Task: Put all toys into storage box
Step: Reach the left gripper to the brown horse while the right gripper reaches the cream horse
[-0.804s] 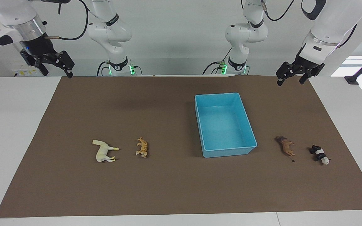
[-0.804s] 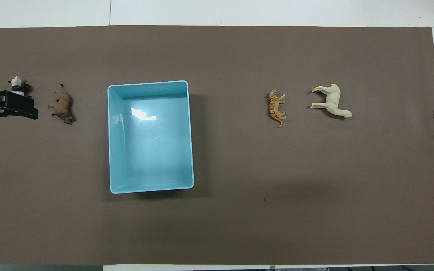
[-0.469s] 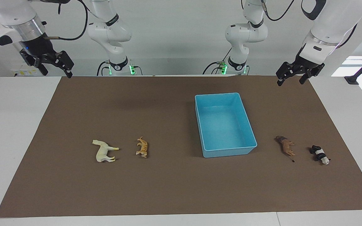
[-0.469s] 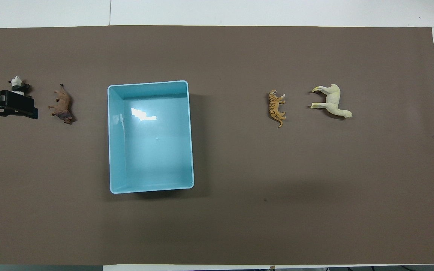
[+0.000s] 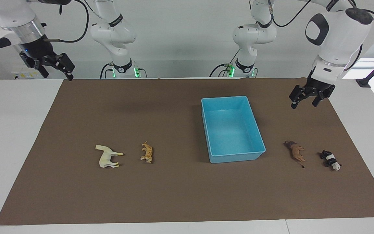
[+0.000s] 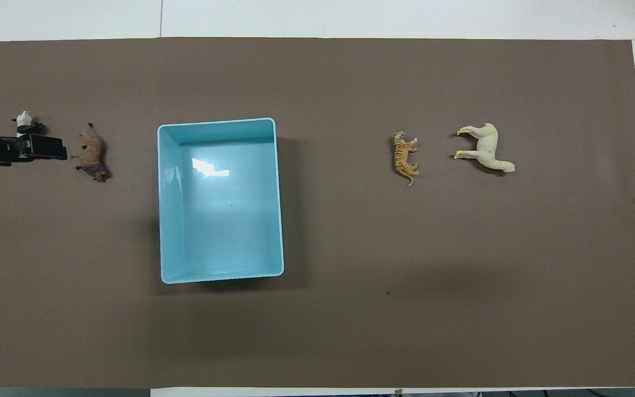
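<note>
Lying on their sides on the brown mat covering the white surface, four small plastic animal figurines are sitting in a row outside the rectangular light blue plastic storage box with low walls and a rolled rim, which is showing only its bare glossy floor. Toward the right arm's end, the cream-white horse with yellowish legs is lying just beside the orange striped tiger. Toward the left arm's end, the brown lion with a darker mane is lying beside the black-and-white panda, the panda closest to the mat's edge. The left claw is hanging in the air with its black fingers spread apart, over the mat's end by the panda and lion and holding nothing. The right claw is waiting raised by the mat's edge at its own end, fingers also parted and gripping nothing
</note>
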`<state>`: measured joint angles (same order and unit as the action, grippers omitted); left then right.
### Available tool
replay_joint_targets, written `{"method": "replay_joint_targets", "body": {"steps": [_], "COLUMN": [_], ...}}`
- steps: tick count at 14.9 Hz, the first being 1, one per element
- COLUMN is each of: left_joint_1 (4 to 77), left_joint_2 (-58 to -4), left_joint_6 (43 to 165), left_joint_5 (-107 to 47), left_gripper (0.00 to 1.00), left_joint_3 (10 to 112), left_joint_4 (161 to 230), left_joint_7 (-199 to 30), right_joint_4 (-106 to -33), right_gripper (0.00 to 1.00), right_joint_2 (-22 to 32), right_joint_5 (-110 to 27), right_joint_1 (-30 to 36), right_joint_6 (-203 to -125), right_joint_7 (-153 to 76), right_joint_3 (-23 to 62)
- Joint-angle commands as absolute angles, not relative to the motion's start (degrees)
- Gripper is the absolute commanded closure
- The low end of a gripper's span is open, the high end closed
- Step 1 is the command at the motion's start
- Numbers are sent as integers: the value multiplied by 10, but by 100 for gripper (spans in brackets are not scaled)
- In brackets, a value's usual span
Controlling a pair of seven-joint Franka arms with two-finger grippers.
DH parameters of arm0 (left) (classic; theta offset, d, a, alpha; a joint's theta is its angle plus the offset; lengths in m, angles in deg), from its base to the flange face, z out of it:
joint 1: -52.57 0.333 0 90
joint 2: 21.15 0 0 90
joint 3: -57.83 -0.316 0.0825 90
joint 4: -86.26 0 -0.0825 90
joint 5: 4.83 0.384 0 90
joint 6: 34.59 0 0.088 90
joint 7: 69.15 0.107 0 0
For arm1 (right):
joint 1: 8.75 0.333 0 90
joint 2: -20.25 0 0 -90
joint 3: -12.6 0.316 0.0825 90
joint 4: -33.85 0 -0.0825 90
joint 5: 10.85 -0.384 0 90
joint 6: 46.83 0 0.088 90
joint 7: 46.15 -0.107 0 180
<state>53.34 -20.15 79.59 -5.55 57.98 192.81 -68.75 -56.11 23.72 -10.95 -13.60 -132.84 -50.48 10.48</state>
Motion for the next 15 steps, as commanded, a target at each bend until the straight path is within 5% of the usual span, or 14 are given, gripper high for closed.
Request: {"method": "replay_joint_targets", "body": {"steps": [1, 9, 15], "left_joint_1": [560, 578, 585], "left_joint_2": [-263, -405, -406], "left_joint_6": [881, 1065, 1088], "left_joint_5": [-54, -55, -55], "left_gripper": [0, 0, 0], "left_joint_3": [583, 583, 582], "left_joint_4": [1936, 1947, 1997], "left_joint_7": [-649, -650, -651], "right_joint_4": [-646, -671, -643], "right_gripper": [0, 0, 0], "right_joint_2": [261, 116, 25], "right_joint_5": [-103, -103, -81], "right_joint_1": [-144, -105, -84], "right_joint_6": [-1407, -1619, -1717], "right_joint_7": [-490, -517, -497], "right_joint_3": [112, 115, 116]}}
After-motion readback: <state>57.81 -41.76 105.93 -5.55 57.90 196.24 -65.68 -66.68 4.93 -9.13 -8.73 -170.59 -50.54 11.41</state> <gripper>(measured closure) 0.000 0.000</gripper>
